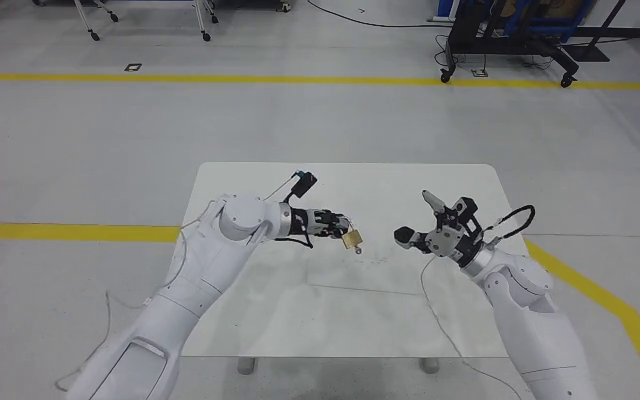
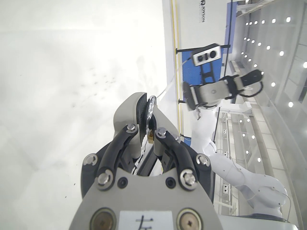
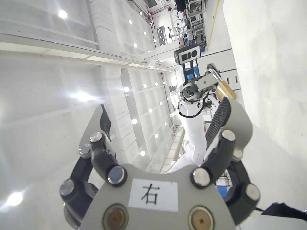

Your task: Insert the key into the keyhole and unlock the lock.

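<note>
A brass padlock (image 1: pixel 351 238) with a silver shackle hangs over the middle of the white table (image 1: pixel 330 320). My left gripper (image 1: pixel 343 226) is shut on it. From the right wrist, the padlock (image 3: pixel 225 90) juts out of the left gripper (image 3: pixel 208 78). In the left wrist view, my left gripper (image 2: pixel 148 105) pinches the silver shackle. A small grey piece (image 1: pixel 358 250) dangles under the lock; I cannot tell if it is the key. My right gripper (image 1: pixel 412 216) is open and holds nothing, a short way right of the lock, facing it. It also shows as the right gripper (image 3: pixel 165 107) and the right gripper (image 2: pixel 221 86).
The tabletop carries only faint scuff marks (image 2: pixel 100 80). Yellow floor lines (image 1: pixel 300 78) run beyond the table, with wheeled stands (image 1: pixel 510 50) far behind.
</note>
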You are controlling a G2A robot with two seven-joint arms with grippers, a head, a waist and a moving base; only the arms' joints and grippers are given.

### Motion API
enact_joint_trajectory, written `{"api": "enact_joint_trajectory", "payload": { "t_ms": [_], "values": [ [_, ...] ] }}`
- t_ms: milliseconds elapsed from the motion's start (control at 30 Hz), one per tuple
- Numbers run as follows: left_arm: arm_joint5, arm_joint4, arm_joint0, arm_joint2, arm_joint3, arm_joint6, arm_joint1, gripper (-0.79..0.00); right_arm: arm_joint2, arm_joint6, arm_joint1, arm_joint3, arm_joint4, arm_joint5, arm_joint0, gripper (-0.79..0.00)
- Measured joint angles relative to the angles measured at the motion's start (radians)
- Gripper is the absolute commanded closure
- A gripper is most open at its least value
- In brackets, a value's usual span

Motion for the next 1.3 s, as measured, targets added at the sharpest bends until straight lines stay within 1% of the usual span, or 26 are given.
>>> {"api": "enact_joint_trajectory", "payload": {
  "t_ms": [167,367,400,467,500,567,633,700,767,800,867,900,1033,1133,1233,1300],
  "values": [
    [0.037,0.079,-0.063,0.085,0.056,0.034,-0.031,0.000,0.016,-0.011,0.000,-0.010,0.018,-0.010,-0.011,-0.785],
    [0.038,0.108,-0.110,0.159,0.143,0.049,-0.070,0.000,0.015,-0.011,0.000,-0.010,0.017,-0.010,-0.010,-0.785],
    [0.036,0.112,-0.114,0.167,0.153,0.058,-0.076,-0.092,0.015,-0.011,0.000,-0.010,0.017,-0.010,-0.010,-0.785],
    [0.035,0.108,-0.119,0.182,0.174,0.075,-0.088,-0.182,0.015,-0.011,0.000,-0.010,0.017,-0.010,-0.010,-0.785],
    [0.041,0.108,-0.121,0.189,0.185,0.080,-0.093,-0.191,0.015,-0.011,0.000,-0.010,0.017,-0.010,-0.010,-0.785],
    [0.065,0.113,-0.127,0.205,0.209,0.086,-0.105,-0.271,0.015,-0.011,0.000,-0.010,0.017,-0.010,-0.010,-0.785],
    [0.074,0.111,-0.131,0.217,0.225,0.084,-0.115,-0.277,0.015,-0.011,0.000,-0.010,0.017,-0.010,-0.010,-0.785],
    [0.072,0.113,-0.135,0.229,0.238,0.083,-0.125,-0.305,0.015,-0.011,0.000,-0.010,0.017,-0.010,-0.010,-0.785],
    [0.070,0.115,-0.139,0.238,0.249,0.084,-0.134,-0.379,0.015,-0.011,0.000,-0.010,0.017,-0.010,-0.010,-0.785],
    [0.069,0.115,-0.142,0.240,0.255,0.085,-0.137,-0.440,0.015,-0.011,0.000,-0.010,0.017,-0.010,-0.010,-0.785],
    [0.064,0.117,-0.150,0.239,0.266,0.090,-0.142,-0.668,0.015,-0.011,0.000,-0.010,0.017,-0.010,-0.010,-0.785],
    [0.059,0.117,-0.154,0.235,0.270,0.095,-0.142,-0.785,0.015,-0.011,0.000,-0.010,0.017,-0.010,-0.010,-0.785],
    [0.022,0.077,-0.164,0.187,0.286,0.112,-0.135,-0.785,0.015,-0.011,0.000,-0.010,0.017,-0.010,-0.010,-0.785],
    [-0.009,0.052,-0.166,0.136,0.293,0.127,-0.119,-0.785,0.015,-0.012,0.000,-0.010,0.016,-0.010,-0.010,-0.785],
    [-0.048,0.072,-0.160,0.086,0.269,0.169,-0.096,-0.785,-0.004,-0.074,-0.002,-0.003,-0.031,-0.035,-0.002,-0.785],
    [-0.076,0.110,-0.147,0.049,0.229,0.215,-0.075,-0.785,-0.005,-0.136,-0.005,0.012,-0.049,-0.072,0.016,-0.785]
  ]
}}
